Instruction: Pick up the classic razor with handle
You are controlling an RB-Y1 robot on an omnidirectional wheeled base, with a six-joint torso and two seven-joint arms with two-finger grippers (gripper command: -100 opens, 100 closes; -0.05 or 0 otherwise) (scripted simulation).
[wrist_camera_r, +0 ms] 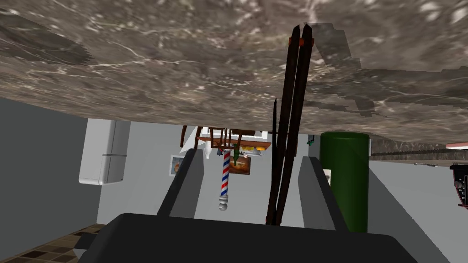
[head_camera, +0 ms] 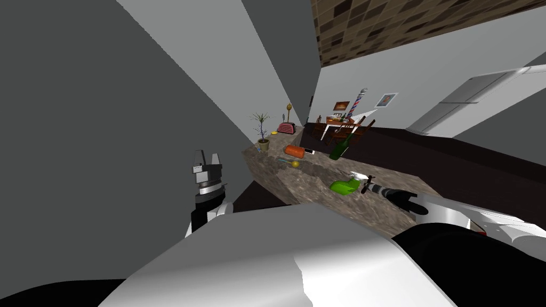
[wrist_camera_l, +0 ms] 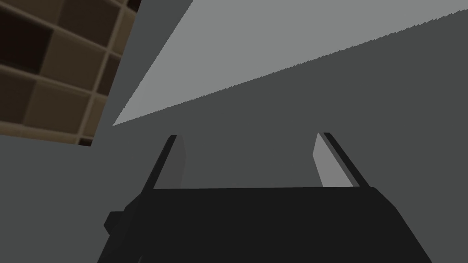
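Head, right wrist: shared counter (head_camera: 320, 181)

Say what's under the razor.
Brown marbled counter shows under the razor, which stands between the open right pincer's fingers. The razor's tip covers the spot below it, so contact can't be told.

Dim, sharp render; soft shadows mottle the counter (wrist_camera_r: 137, 59), walls (head_camera: 80, 133) splay cornerward.

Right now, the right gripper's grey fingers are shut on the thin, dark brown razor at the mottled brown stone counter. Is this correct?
No. The right wrist view shows the right gripper open: the thin, dark brown razor stands between its fingers, unclamped, at the mottled brown stone counter.
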